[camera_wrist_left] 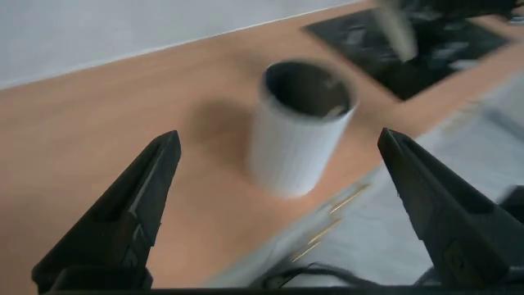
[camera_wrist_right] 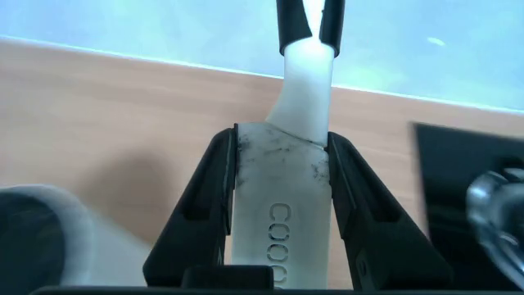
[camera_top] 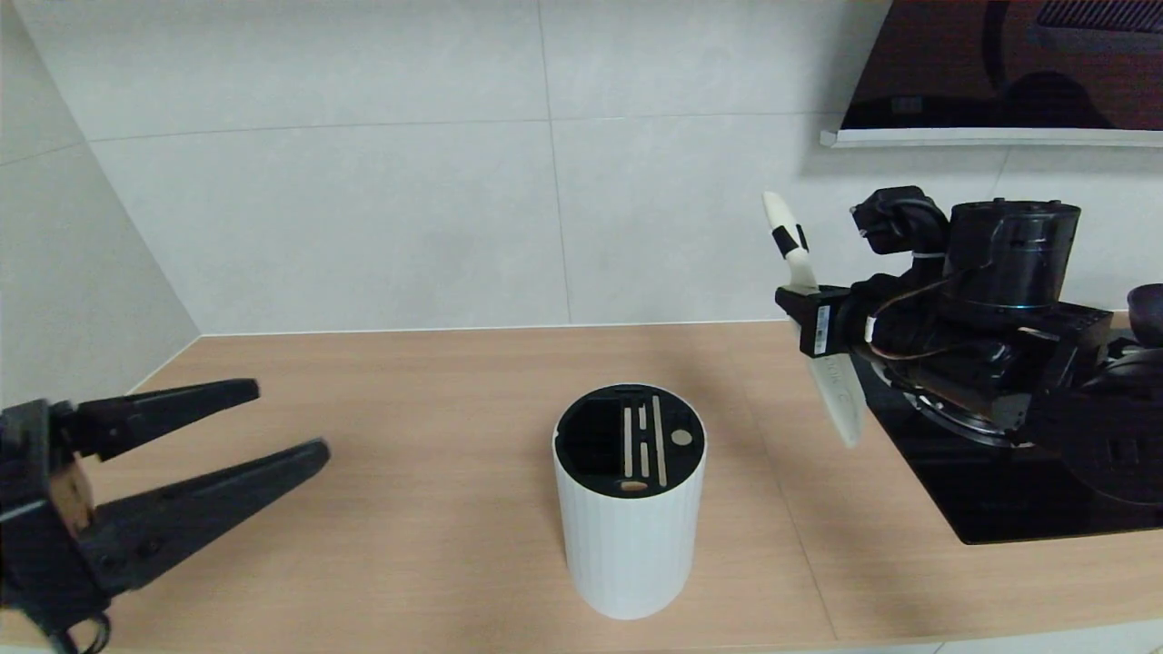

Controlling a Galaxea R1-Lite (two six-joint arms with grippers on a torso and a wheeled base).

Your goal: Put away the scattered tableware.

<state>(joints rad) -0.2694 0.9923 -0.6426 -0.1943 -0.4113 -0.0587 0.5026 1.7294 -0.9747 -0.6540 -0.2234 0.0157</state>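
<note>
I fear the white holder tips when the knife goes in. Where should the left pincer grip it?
Probably its ribbed side wall, mid-height, from the robot's left: the holder stands upright, its top is slotted, and the left pincer is open on that side, clear of the knife.

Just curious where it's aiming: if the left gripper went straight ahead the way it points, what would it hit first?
Most likely the white slotted holder: the left wrist view shows it ahead, between the open jaws of the left gripper. Height is unclear, so it might skim past.
</note>
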